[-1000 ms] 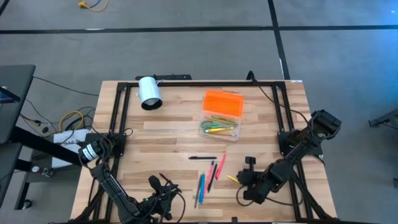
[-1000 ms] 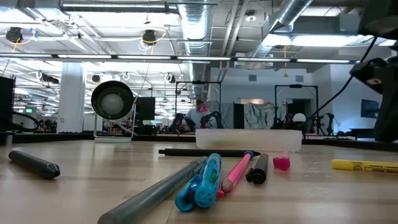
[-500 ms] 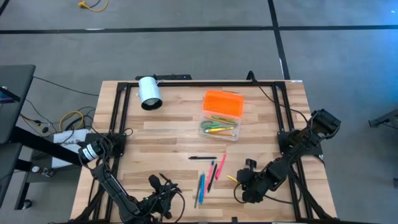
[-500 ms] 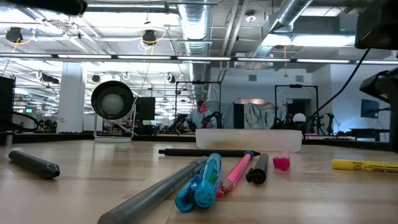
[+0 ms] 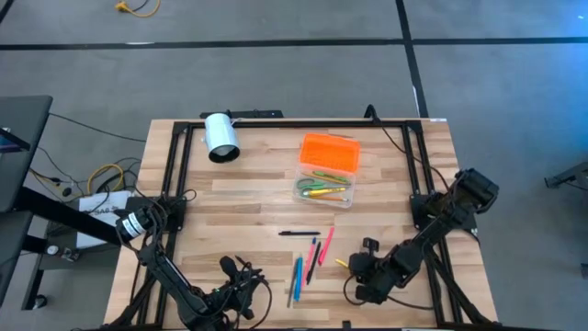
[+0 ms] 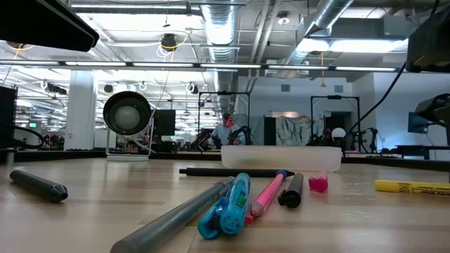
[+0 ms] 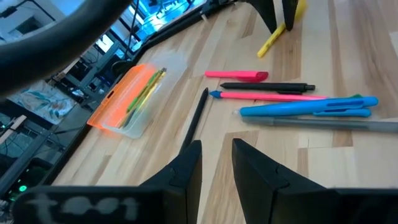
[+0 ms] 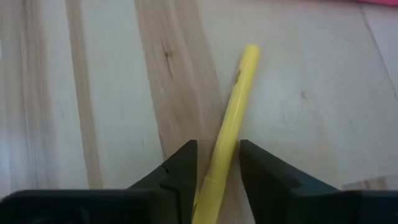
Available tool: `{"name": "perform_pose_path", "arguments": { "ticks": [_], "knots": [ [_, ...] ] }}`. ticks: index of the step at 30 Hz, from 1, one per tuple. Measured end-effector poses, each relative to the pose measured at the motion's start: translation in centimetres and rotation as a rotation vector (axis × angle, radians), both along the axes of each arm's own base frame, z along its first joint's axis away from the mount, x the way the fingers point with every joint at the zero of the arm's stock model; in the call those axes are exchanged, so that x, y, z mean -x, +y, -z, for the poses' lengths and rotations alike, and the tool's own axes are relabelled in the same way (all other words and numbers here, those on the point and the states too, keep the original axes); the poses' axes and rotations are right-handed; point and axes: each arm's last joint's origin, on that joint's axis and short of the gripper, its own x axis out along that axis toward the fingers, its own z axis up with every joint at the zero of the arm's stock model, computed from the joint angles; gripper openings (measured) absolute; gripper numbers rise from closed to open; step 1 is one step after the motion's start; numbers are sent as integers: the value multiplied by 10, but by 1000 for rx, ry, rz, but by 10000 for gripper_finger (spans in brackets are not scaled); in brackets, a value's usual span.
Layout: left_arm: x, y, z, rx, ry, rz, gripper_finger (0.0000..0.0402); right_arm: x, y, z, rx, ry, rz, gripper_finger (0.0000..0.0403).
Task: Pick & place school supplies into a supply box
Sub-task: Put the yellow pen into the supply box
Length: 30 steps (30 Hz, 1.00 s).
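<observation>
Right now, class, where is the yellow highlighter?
In the high view, the yellow highlighter lies near the table's front edge, right of the pink pen, between the right gripper's fingers.

right pincer (image 5: 361,260) beside yellow pen (image 5: 343,265) on table (image 5: 248,198).

1. The right arm reached from the table's right edge down toward the near side, its wrist bent low over the wood
2. The right gripper (image 5: 367,246) was down at the tabletop, its two dark fingers (image 8: 179,174) parted with a narrow gap between them
3. The left arm lay folded low along the near-left edge of the table
4. The left gripper (image 5: 231,268) hung just above the surface, fingers (image 7: 186,171) slightly apart, gripping nothing
</observation>
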Motion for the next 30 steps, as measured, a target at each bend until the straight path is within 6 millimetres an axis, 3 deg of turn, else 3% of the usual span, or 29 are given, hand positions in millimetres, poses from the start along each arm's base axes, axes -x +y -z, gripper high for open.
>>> {"name": "perform_pose_path", "arguments": {
  "ticks": [6, 11, 21, 30],
  "knots": [
    [0, 0, 0, 0, 0, 0, 80, 6, 7, 1, 13, -10, -28, 14],
    [0, 0, 0, 2, -1, -1, 80, 9, 9, 0, 12, 24, -51, 15],
    [-1, 1, 0, 1, 0, -3, 80, -7, 6, -18, 96, 193, -160, 4],
    [-1, 1, 0, 6, 3, -4, 80, -25, 19, -11, 453, 214, -258, 1]
  ]
}}
